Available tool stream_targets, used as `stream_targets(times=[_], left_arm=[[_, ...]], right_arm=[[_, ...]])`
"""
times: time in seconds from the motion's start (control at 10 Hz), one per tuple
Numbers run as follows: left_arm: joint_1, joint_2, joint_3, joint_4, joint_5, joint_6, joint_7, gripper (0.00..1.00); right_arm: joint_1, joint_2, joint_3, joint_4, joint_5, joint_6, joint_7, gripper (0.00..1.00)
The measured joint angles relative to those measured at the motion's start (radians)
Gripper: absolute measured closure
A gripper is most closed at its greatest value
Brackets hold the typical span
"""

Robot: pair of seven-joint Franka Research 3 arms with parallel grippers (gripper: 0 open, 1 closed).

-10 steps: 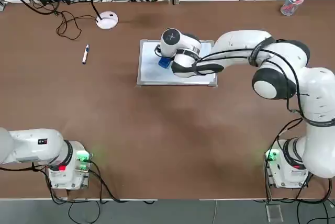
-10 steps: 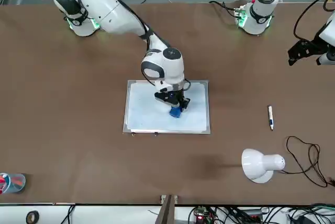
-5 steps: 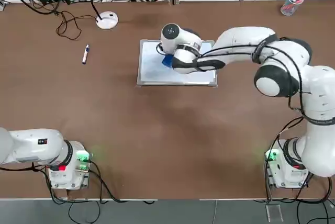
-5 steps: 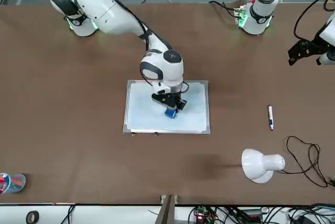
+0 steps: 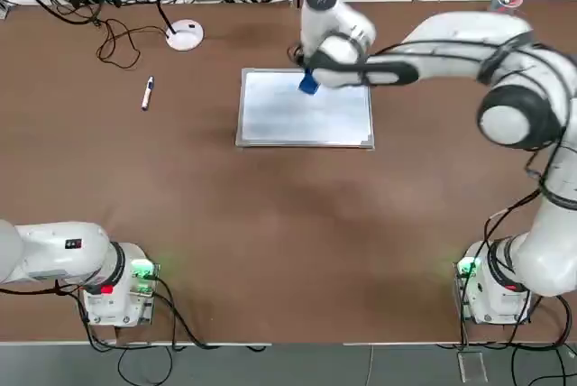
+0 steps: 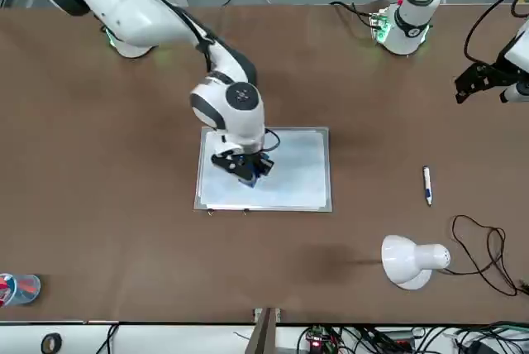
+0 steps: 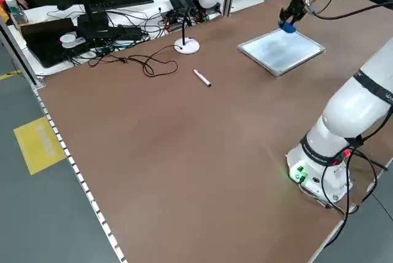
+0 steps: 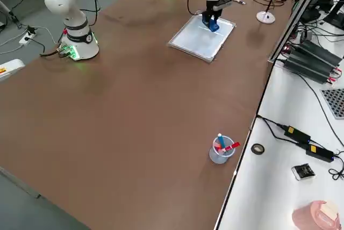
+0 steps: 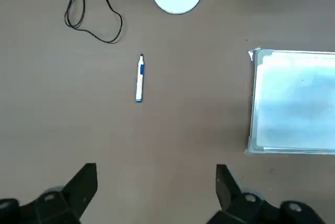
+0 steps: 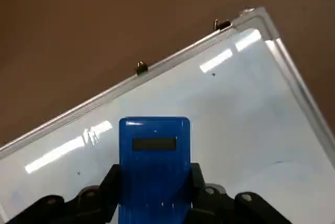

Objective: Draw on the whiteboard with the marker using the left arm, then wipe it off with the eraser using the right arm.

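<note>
Most of the task looks done: the marker [image 5: 147, 93] lies on the table, and the right gripper [image 5: 308, 79] clamps the eraser [image 5: 309, 85] over the seemingly clean whiteboard [image 5: 305, 120]; the left gripper [image 9: 156, 192] hangs wide, empty.

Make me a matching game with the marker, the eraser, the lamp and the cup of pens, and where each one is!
Things:
1. marker
2. eraser
3. lamp base
4. cup of pens

Places:
A. on the bare table between the lamp's cord and the whiteboard
B. held in the right gripper over the whiteboard
C. near the table's edge, far from the whiteboard
D. beside a looped black cord

Pairs: 1-A, 2-B, 3-D, 4-C
</note>
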Motion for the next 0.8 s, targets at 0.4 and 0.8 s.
stream_targets(times=[0.4,0.8], left_arm=[[0.000,0.000,0.000,0.000,0.000,0.000,-0.002,0.00],[-0.001,0.000,-0.001,0.000,0.000,0.000,-0.005,0.00]], right_arm=[[-0.145,-0.174,0.041,-0.176,0.052,-0.018,-0.214,0.44],[-0.301,-0.242,0.048,-0.294,0.057,-0.011,-0.477,0.44]])
